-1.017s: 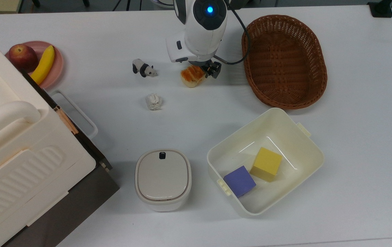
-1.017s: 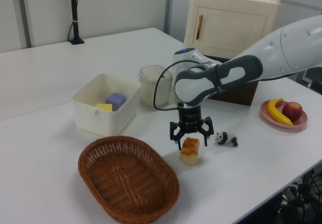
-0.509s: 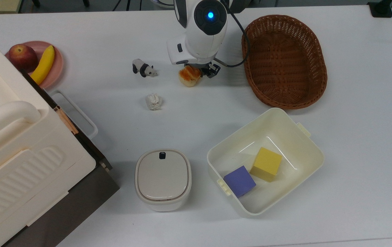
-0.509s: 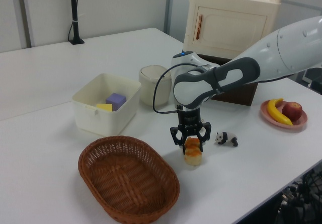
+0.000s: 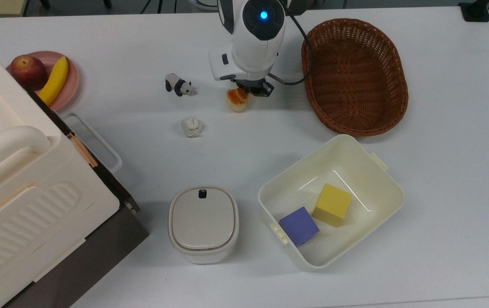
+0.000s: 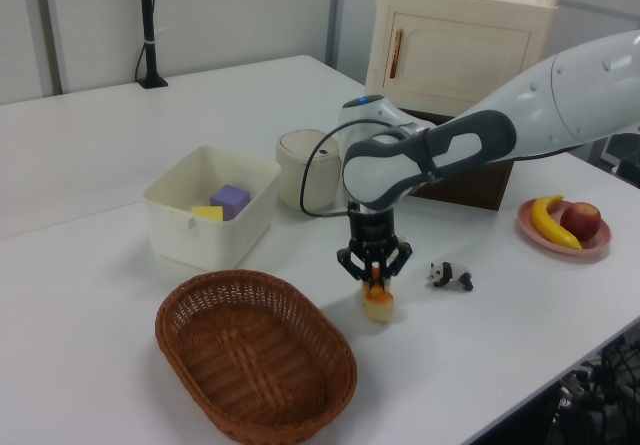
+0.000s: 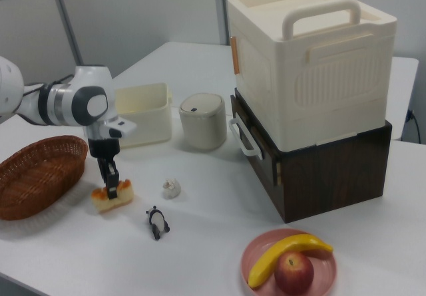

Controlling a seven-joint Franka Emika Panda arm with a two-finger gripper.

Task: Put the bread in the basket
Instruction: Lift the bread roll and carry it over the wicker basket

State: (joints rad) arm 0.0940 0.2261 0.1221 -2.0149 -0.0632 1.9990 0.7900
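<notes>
Gripping the bread (image 6: 378, 301) from straight above, the gripper (image 6: 373, 273) has its fingers pinched onto the loaf's ridged orange top while the loaf sits on the white table (image 5: 441, 179). The wicker basket (image 5: 354, 77) lies well apart toward the top view's right, so I judge the carry must lift and travel that way. Toy panda (image 5: 179, 85) stands on the opposite side

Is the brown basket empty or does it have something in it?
Empty. The basket shows bare wicker inside; the bread sits on the table outside it.
</notes>
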